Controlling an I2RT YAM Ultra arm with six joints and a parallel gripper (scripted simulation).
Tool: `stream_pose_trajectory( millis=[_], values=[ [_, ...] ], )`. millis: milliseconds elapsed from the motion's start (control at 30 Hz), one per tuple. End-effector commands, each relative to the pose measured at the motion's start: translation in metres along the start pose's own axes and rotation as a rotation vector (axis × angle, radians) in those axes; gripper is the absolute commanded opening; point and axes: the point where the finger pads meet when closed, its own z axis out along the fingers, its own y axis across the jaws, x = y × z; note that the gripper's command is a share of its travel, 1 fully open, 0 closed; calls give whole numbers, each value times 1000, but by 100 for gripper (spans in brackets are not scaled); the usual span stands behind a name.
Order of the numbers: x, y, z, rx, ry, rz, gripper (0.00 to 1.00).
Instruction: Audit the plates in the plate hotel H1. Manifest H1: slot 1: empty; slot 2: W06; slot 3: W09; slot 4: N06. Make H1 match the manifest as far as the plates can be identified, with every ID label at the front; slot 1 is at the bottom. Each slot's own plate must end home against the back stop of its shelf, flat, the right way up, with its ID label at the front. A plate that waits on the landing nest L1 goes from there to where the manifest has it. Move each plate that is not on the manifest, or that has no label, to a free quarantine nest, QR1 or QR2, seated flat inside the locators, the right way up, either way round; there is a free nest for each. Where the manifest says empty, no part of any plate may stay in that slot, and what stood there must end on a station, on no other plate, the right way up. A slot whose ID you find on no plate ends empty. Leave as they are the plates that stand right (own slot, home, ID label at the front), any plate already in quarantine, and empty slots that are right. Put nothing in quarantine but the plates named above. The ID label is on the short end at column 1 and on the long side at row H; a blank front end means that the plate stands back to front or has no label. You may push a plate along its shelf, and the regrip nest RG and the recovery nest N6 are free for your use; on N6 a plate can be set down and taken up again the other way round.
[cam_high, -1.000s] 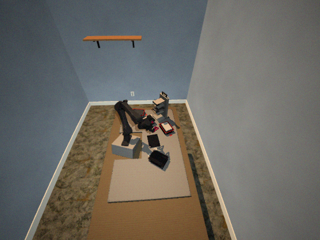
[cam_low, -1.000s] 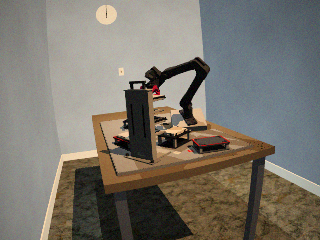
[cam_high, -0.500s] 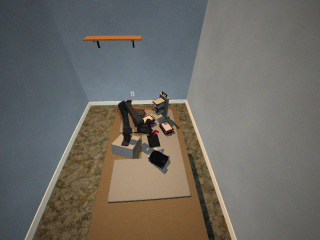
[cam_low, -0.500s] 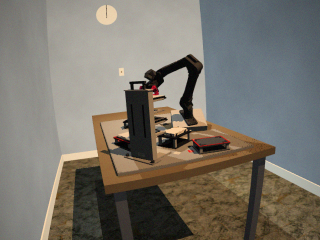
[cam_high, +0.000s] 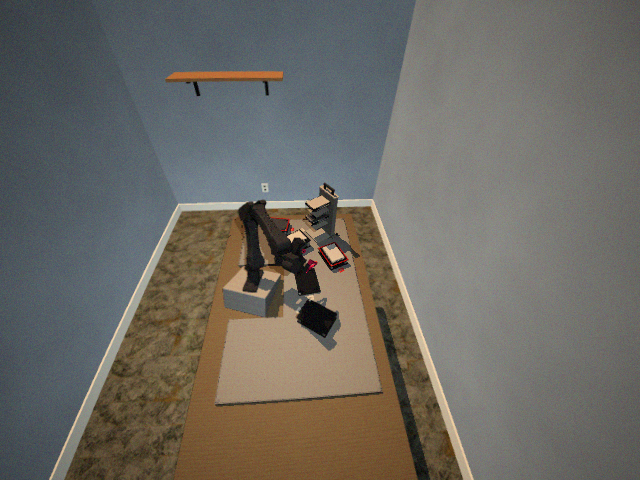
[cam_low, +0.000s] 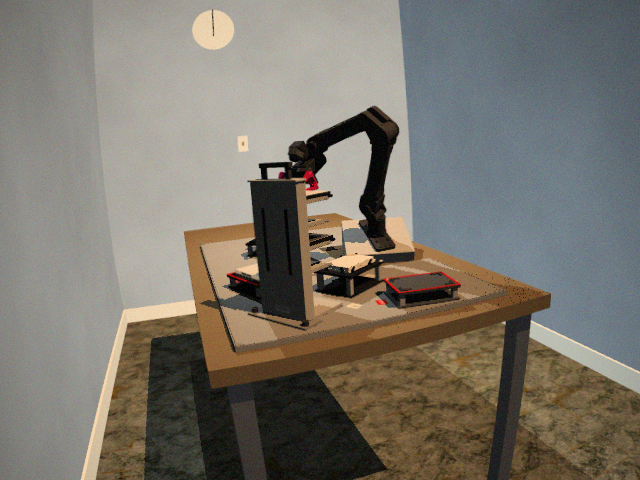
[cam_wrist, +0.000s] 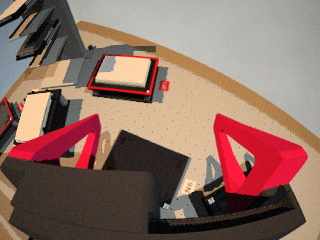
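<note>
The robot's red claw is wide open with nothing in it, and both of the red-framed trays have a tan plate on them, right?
Not quite. The end effector is wide open and empty, but only one red-rimmed nest carries a tan plate, as the wrist view shows. The exterior view shows the other red-rimmed nest with a bare dark top.
</note>
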Motion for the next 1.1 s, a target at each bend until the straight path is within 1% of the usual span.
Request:
stream_pose_trajectory(
  millis=[0, 33, 67, 100, 167, 267, 367, 433, 633, 667, 867, 900, 933, 1033, 1067],
  values=[
    [-7, 1, -4, -12, -12, -9, 100],
    [-2, 6, 2, -28, -7, -3, 100],
    [4, 13, 4, -30, -7, -7, 100],
    [6, 11, 5, -24, -10, -32, 100],
    [11, 11, 9, -24, -10, -20, 100],
    [14, 10, 9, -20, -11, -19, 100],
    [14, 9, 8, -15, -12, -18, 100],
    [10, 7, 7, -12, -13, -33, 100],
    [10, 7, 7, -12, -13, -33, 100],
    [13, 5, 8, -14, -5, -15, 100],
    [13, 5, 8, -14, -5, -15, 100],
    [11, 6, 8, -13, -13, -29, 100],
    [13, 5, 8, -14, -5, -15, 100],
    [13, 5, 8, -14, -5, -15, 100],
    [11, 6, 8, -12, -13, -29, 100]
  ],
)
